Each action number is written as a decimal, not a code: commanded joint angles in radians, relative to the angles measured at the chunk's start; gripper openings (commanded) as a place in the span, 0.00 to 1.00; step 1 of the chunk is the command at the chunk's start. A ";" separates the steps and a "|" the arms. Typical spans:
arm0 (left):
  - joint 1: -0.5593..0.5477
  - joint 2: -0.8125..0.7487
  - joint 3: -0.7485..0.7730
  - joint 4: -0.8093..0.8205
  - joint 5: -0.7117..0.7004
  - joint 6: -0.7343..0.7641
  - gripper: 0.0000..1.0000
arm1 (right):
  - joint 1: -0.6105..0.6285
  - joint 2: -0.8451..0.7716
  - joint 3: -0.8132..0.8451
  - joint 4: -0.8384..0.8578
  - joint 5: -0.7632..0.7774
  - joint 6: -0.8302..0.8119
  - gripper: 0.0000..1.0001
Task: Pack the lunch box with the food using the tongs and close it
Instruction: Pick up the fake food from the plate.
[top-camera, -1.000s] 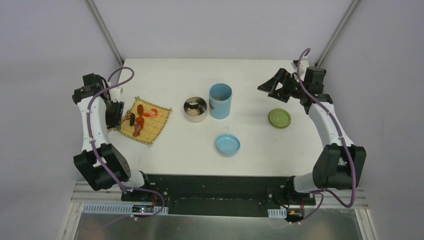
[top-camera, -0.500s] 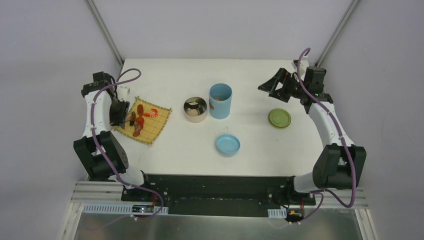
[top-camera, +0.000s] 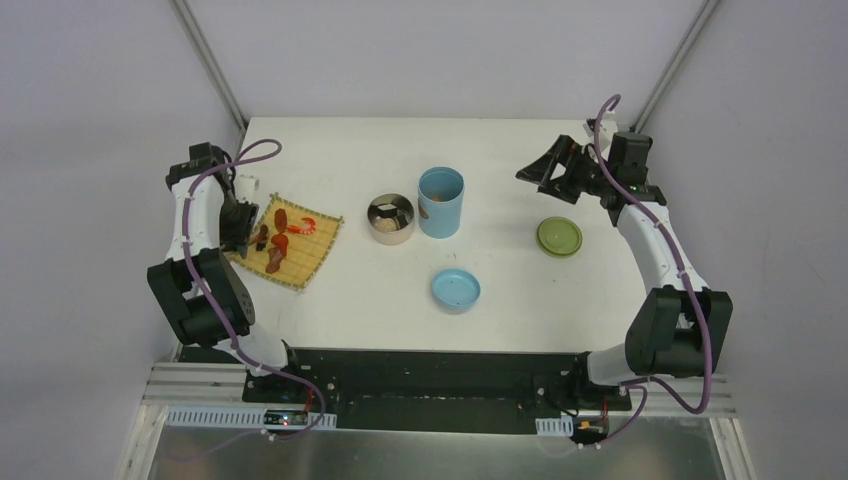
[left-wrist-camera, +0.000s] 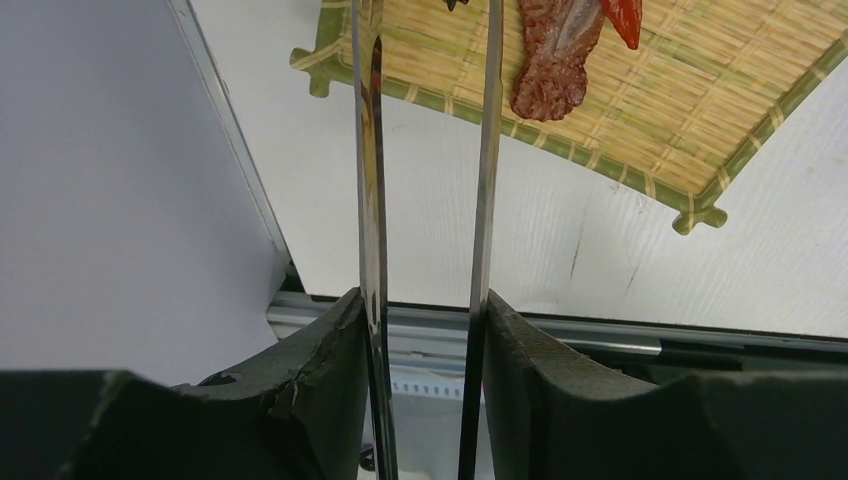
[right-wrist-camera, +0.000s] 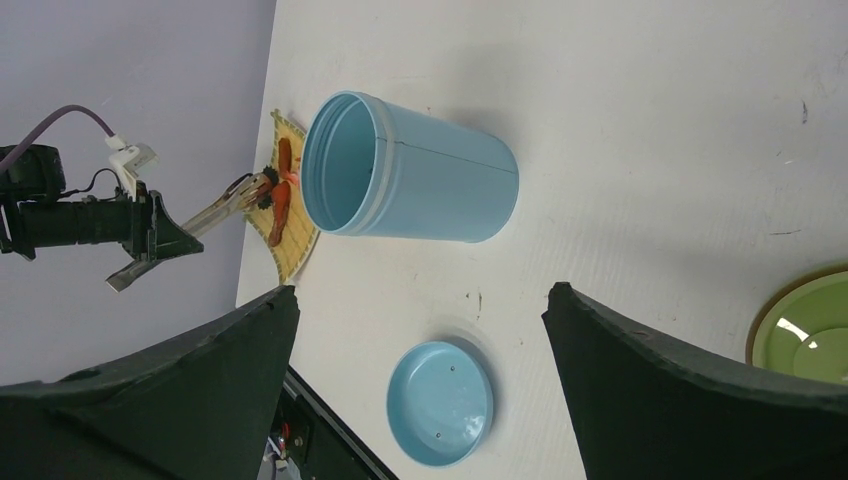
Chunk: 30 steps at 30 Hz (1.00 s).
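My left gripper (left-wrist-camera: 425, 300) is shut on the tongs (left-wrist-camera: 370, 150), whose two silver arms run forward over the bamboo mat (left-wrist-camera: 690, 100); their tips leave the frame at the top. A brown sausage piece (left-wrist-camera: 553, 60) and a smooth red piece of food lie on the mat just right of the tongs. From above, the left gripper (top-camera: 240, 225) is at the mat's left edge. The steel bowl (top-camera: 390, 218), holding dark and pale pieces, stands beside the light-blue cylinder (top-camera: 440, 202). My right gripper (top-camera: 545, 165) hangs open above the far right, holding nothing.
The blue lid (top-camera: 456, 290) lies upside down near the front middle, and the green lid (top-camera: 559, 236) lies on the right under the right arm. The mat (top-camera: 285, 240) sits close to the table's left edge.
The left arm's elbow has swung toward the far edge, and its gripper with the tongs has edged slightly right over the mat. The right arm has not moved.
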 joint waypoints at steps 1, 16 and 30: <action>-0.004 0.009 0.043 -0.024 -0.021 0.000 0.39 | 0.006 0.002 0.058 0.007 -0.006 -0.014 0.98; -0.070 -0.087 0.325 -0.192 0.177 -0.070 0.12 | 0.008 0.002 0.057 0.020 -0.018 0.006 0.98; -0.534 0.008 0.735 -0.127 0.454 -0.157 0.16 | 0.007 -0.021 0.040 0.008 -0.015 -0.026 0.98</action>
